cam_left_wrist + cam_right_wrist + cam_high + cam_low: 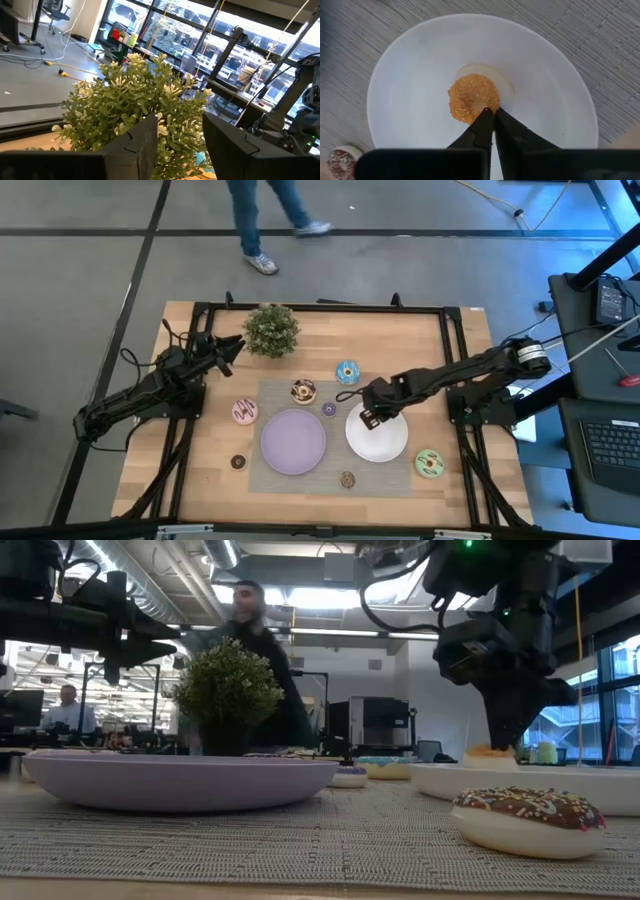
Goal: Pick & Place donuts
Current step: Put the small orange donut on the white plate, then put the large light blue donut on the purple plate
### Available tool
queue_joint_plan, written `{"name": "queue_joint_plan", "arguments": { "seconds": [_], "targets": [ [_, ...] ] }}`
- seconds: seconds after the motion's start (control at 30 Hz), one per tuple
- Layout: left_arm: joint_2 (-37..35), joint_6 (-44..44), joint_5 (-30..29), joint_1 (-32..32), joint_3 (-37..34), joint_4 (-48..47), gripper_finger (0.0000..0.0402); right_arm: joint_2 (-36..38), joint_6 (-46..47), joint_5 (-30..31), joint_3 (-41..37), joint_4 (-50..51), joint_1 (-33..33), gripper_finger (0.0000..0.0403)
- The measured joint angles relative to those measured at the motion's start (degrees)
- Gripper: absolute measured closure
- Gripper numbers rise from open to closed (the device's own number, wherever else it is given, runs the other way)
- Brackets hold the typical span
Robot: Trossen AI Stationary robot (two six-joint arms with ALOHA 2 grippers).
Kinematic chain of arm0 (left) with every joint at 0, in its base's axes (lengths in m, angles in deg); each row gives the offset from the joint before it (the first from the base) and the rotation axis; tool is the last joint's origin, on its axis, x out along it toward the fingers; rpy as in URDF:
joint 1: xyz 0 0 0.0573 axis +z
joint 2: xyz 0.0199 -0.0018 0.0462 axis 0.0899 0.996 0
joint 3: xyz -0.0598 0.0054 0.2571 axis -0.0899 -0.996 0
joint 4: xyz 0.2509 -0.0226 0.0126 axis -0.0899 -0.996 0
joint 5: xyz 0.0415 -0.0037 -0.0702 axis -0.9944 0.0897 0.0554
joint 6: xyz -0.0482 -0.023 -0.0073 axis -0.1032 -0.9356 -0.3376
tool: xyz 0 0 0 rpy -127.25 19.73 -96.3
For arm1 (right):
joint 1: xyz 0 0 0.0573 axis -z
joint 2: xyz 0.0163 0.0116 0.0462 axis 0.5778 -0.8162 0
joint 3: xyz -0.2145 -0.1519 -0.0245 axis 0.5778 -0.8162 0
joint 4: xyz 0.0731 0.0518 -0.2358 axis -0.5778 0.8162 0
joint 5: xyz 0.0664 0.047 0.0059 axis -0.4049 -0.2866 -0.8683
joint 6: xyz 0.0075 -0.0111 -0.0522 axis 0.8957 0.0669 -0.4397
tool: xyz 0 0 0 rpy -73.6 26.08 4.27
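My right gripper [368,418] points down over the white plate [392,448] and is nearly shut, just above a small orange donut [470,97]. In the low view that donut [490,752] shows just under the fingers, at the plate's rim height. My left gripper [232,348] waits open beside the potted plant [271,329], touching nothing. Lying loose are a blue donut [347,372], a chocolate-white one [303,391], a small purple one [329,409], a pink one [245,412] and a green one [430,464]. A small dark brown one [238,462] and a small sprinkled one [347,479] lie nearer the table's near edge. My right gripper has nothing between the two fingertips, coming from above and pointing down. The donut sits tilted, its pale underside [506,85] showing on one side. Whether it rests on the white plate or hangs just above it, I cannot tell.
A lilac plate [293,441] lies on the grey mat [400,480] left of the white plate. The black frame [320,307] borders the table. A person [262,220] walks on the floor beyond the far edge.
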Motion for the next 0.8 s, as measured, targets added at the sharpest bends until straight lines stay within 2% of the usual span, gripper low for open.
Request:
{"name": "queue_joint_plan", "arguments": {
  "seconds": [0.33, 0.57, 0.8],
  "targets": [
    [0.00, 0.00, 0.00, 0.00, 0.00, 0.00, 0.0247, -0.39, -0.18, 0.00, 0.06, -0.03, 0.00, 0.0327],
    [0.00, 0.00, 0.02, 0.00, 0.00, 0.00, 0.0249, 1.51, -0.08, -0.27, 3.70, 8.02, -0.05, 0.0307],
    [0.00, 0.00, 0.11, 0.00, 0.00, 0.05, 0.0247, 6.04, 4.09, -8.66, 7.40, 17.43, -4.43, 0.0306]
  ]
}}
